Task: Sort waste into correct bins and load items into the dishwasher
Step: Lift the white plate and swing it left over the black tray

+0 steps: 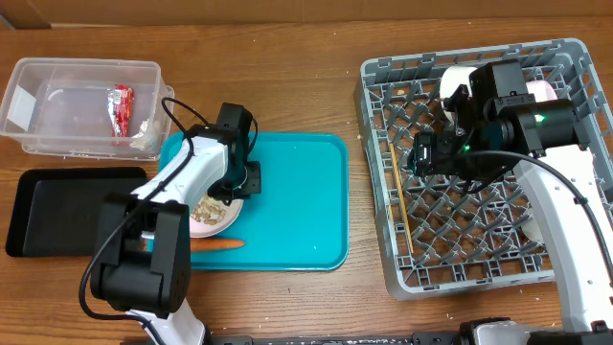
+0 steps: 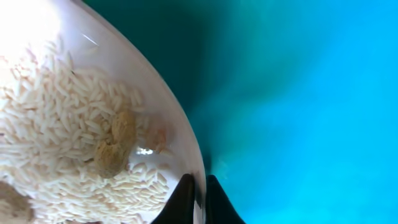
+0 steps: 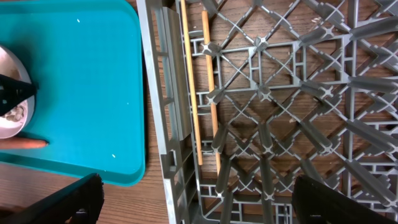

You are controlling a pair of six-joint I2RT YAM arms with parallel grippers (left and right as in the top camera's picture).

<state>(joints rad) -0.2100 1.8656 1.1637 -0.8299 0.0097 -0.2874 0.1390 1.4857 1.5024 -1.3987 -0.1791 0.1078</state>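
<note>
In the rack (image 1: 379,192) lie two chopsticks (image 3: 192,93); left jaws pinch one bowl (image 2: 163,99) at its rim, right jaws apart.

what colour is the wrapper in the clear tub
Red with silvery patches; the wrapper in the clear tub shows only in the overhead view.

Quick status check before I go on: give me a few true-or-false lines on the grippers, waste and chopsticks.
The left gripper pinches the bowl's rim. True.
The wrapper lies on the teal tray. False: it is in the clear tub.
Both chopsticks lie in the dish rack. True.
The carrot sits inside the bowl. False: it lies on the teal tray beside it.
The right gripper holds a chopstick. False: it is open and empty.
</note>
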